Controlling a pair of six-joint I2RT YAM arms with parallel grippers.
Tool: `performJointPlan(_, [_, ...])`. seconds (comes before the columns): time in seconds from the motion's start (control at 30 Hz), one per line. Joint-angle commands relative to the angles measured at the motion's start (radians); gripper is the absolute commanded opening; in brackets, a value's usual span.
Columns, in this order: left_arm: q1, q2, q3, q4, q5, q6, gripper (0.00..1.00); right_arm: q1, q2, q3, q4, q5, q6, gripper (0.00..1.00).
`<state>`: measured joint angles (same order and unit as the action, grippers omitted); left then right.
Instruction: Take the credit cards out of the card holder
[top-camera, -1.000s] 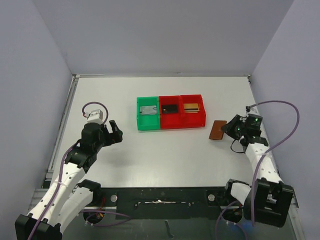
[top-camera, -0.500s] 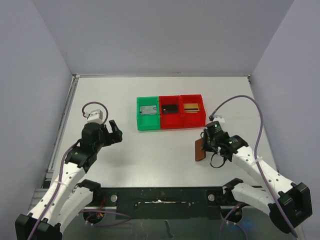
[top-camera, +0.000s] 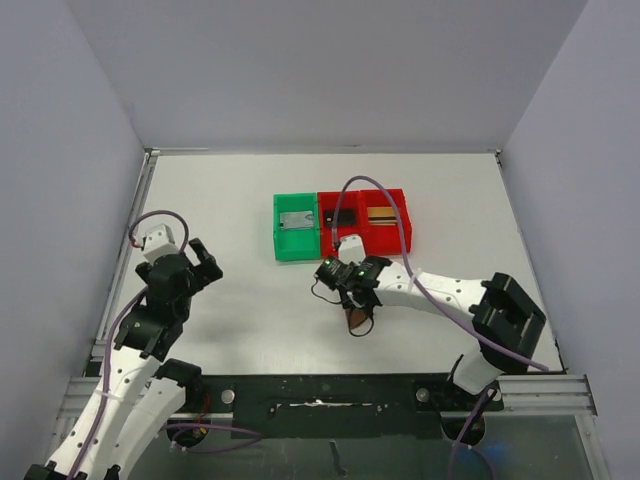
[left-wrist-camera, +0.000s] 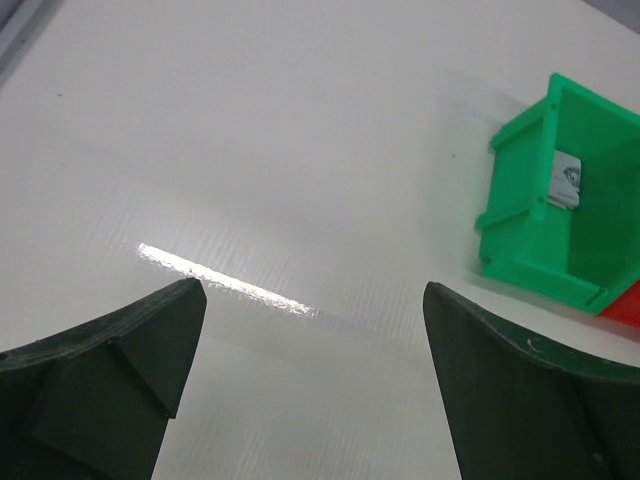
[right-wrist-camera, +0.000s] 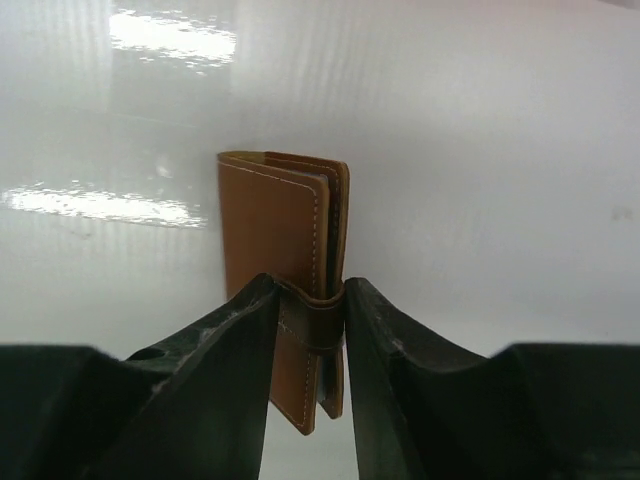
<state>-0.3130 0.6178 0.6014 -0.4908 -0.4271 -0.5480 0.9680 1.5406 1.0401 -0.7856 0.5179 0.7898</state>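
My right gripper is shut on the brown card holder, folded closed and held on edge above the table, near its middle front; it also shows in the top view below the wrist. A gold-yellow card lies in the right red bin. A dark card lies in the middle red bin, a grey one in the green bin. My left gripper is open and empty at the left, over bare table.
Green bin and two red bins stand in a row behind the table's middle. The green bin shows at the right of the left wrist view. Walls close the left, back and right sides.
My right arm has swung left with the card holder, from the right edge to the middle front. My left arm has pulled back a little to the left.
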Motion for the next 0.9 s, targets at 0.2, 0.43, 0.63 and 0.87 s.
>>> performJointPlan(0.2, [-0.001,-0.172,0.022,-0.051,-0.239,-0.084,0.91,0.056,-0.072,-0.016,0.471,-0.300,-0.074,0.58])
performJointPlan(0.43, [-0.002,-0.158,0.020,-0.044,-0.208,-0.081,0.91,-0.123,-0.151,-0.129,0.437,-0.342,0.078,0.66])
performJointPlan(0.63, [-0.002,-0.124,0.010,-0.002,-0.131,-0.050,0.91,-0.185,-0.269,-0.391,0.611,-0.423,0.260,0.85])
performJointPlan(0.87, [-0.002,-0.111,0.006,0.011,-0.106,-0.041,0.91,-0.211,-0.264,-0.584,0.910,-0.564,0.347,0.84])
